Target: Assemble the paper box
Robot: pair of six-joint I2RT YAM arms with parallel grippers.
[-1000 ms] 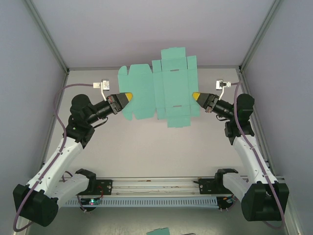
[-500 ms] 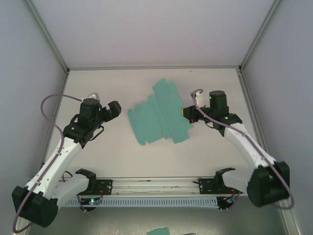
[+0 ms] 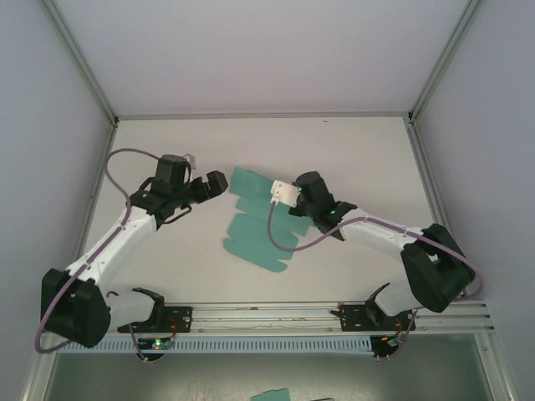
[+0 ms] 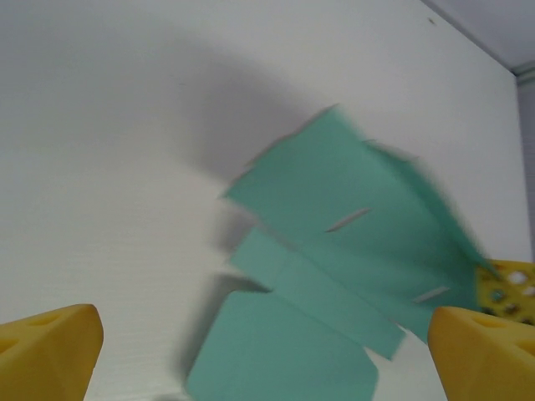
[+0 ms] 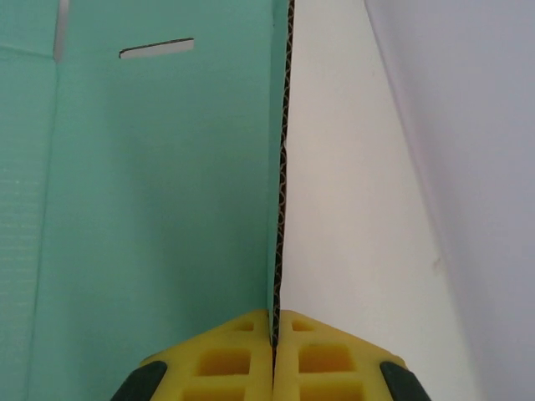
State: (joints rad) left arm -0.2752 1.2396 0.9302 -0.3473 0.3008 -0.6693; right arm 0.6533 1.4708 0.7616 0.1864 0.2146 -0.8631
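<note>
Two fingers of right tool (image 5: pixel 273 322) pressed together on edge of box (image 5: pixel 159 209) sheet, card running edge-on straight ahead of tool. Pinch likely holds panel raised for folding.

Left wrist view: left tool (image 4: pixel 266 334) spread wide, gripping nothing. Flat die-cut sheet just ahead, lifted at its right side. Probably poised to take flap.

Top view: sheet on worktop (image 3: pixel 167 142) between both tools. Right arm (image 3: pixel 376 230) stretched low, reaching leftward. Left arm (image 3: pixel 125 238) bent, wrist aimed at sheet.
</note>
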